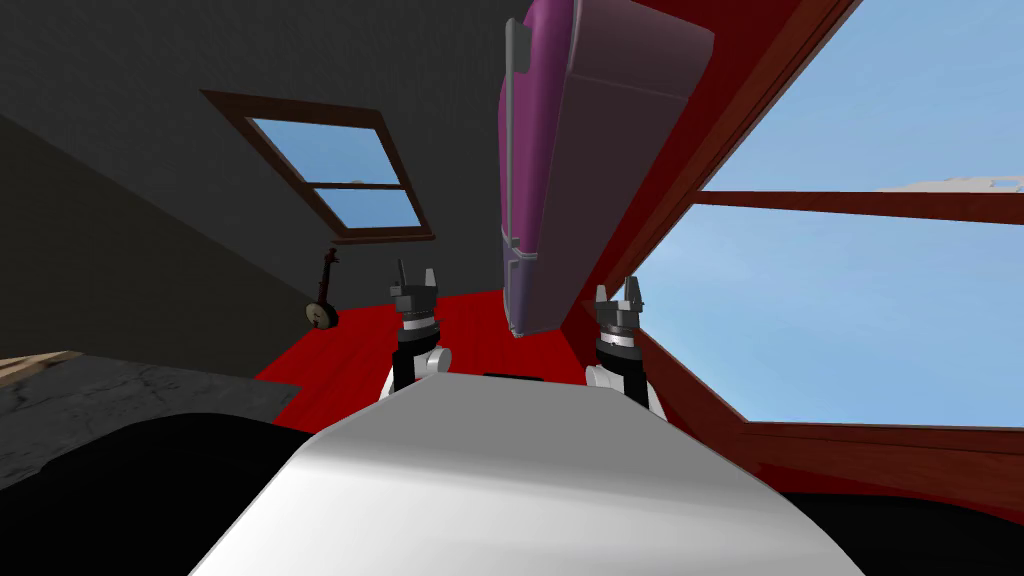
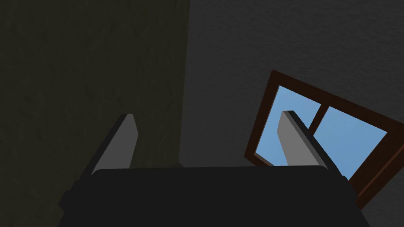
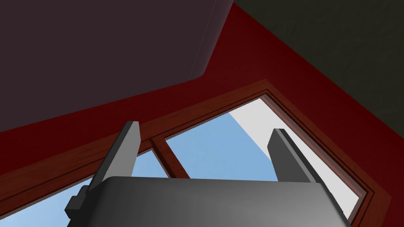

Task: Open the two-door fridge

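Fingers (image 2: 118, 147) of left gripper (image 1: 416, 280) parted, holding nothing, at 11 o'clock | purple fridge (image 1: 570, 150) closed, at 12 o'clock beyond and between both grippers, grey handle (image 1: 512, 130) along its left edge | right gripper (image 1: 618, 297) at 1 o'clock, fingers (image 3: 126, 149) parted, empty

The purple fridge (image 1: 590, 150) runs off the head view's top edge (far end unseen).
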Controlling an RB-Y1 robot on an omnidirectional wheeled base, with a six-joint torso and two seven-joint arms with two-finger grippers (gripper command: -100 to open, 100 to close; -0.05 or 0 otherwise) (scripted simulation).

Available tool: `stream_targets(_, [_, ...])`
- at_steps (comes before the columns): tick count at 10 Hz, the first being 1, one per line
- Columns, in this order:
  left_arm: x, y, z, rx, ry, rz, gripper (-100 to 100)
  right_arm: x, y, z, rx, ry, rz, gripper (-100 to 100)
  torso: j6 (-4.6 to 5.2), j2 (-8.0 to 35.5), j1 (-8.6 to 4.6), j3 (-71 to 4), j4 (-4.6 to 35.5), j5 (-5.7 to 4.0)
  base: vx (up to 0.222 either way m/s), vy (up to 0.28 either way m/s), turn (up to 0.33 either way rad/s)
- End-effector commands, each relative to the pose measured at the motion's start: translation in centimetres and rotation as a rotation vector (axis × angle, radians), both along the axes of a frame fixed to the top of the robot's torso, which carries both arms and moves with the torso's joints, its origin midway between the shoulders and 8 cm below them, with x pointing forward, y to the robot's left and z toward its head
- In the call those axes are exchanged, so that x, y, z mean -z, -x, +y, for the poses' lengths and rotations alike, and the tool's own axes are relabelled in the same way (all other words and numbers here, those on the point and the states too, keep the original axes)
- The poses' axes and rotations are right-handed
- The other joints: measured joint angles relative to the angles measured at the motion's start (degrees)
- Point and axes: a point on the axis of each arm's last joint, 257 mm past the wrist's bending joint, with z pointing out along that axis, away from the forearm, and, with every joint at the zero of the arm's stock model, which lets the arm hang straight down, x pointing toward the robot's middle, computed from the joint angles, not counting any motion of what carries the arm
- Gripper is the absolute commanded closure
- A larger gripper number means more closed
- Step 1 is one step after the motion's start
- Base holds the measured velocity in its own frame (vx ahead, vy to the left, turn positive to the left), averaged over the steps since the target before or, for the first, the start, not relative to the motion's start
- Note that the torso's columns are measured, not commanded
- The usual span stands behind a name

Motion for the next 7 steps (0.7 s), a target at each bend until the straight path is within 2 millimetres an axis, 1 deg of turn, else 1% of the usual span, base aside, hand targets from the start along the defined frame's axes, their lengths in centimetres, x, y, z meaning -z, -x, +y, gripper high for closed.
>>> stream_targets(1, [0.0, 0.0, 0.0, 0.0, 0.0, 0.0, 0, 0.0, 0.0, 0.0, 0.0, 0.0, 0.0, 0, 0.0, 2.32, 0.0, -4.67, 2.35, 0.0, 0.0, 0.0, 0.0])
stream_targets(3, [-0.01, 0.0, 0.0, 0.0, 0.0, 0.0, 0, -0.01, 0.0, 0.0, 0.0, 0.0, 0.0, 0, 0.0, 10.03, 0.0, -20.14, 10.06, 0.0, 0.0, 0.0, 0.0])
stream_targets(7, [-0.01, 0.01, 0.0, 0.0, 0.0, 0.0, 0, -0.02, 0.01, 0.0, 0.0, 0.0, 0.0, 0, 0.0, 26.93, 0.0, -53.81, 26.91, 0.0, 0.0, 0.0, 0.0])
